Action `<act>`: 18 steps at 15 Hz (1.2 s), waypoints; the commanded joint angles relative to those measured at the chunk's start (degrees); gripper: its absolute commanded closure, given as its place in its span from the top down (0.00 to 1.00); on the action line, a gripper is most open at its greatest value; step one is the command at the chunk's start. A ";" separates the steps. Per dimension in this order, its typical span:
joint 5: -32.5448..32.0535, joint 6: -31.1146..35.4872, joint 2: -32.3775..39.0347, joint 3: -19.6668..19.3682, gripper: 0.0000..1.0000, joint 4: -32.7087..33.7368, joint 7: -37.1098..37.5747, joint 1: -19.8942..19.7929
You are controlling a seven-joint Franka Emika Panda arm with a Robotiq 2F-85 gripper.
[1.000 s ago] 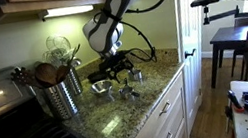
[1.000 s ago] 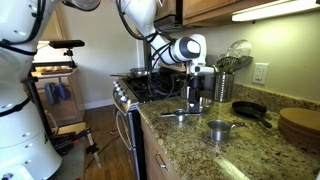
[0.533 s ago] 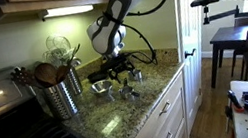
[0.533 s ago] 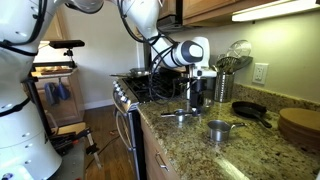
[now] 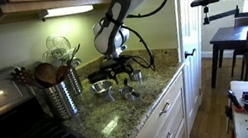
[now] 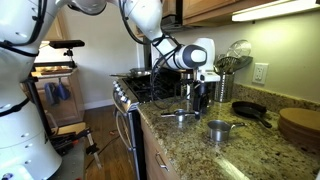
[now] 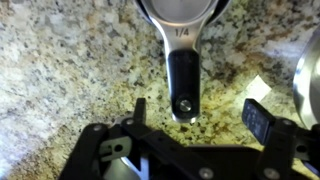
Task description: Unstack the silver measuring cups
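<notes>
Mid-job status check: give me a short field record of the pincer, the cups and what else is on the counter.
pincer: open, jaws either side of a handle's end
cup below pincer: measuring cup, bowl at top of the wrist view, handle pointing toward the pincer
contact: none visible; height above the handle cannot be told
second cup: lying apart on the granite countertop, seen in an exterior view
nearby: utensil canister; dark pan
</notes>
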 commanded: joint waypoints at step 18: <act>1.62 1.27 -3.75 -0.66 0.37 -5.02 -0.16 0.71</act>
